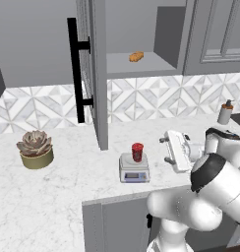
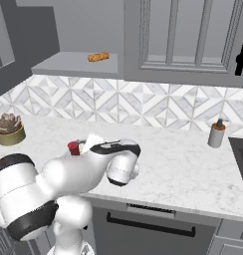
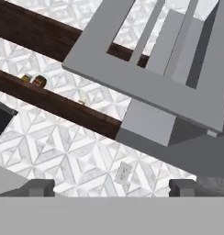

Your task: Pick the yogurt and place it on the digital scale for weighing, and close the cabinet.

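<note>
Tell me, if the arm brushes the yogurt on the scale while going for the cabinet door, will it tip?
Possibly: the yogurt stands upright, taller than wide, so a high nudge could topple it. Being round, it would probably roll off the digital scale.

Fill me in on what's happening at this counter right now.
The white robot arm's tool hangs just right of the small white-grey digital scale, holding nothing; the hand view shows its fingertips spread apart. The small dark-red yogurt cup already stands upright on the scale's platter. The grey glass-paned wall cabinet door with the long black bar handle stands wide open, an orange-brown bread-like lump on its shelf. So closing that door remains.
</note>
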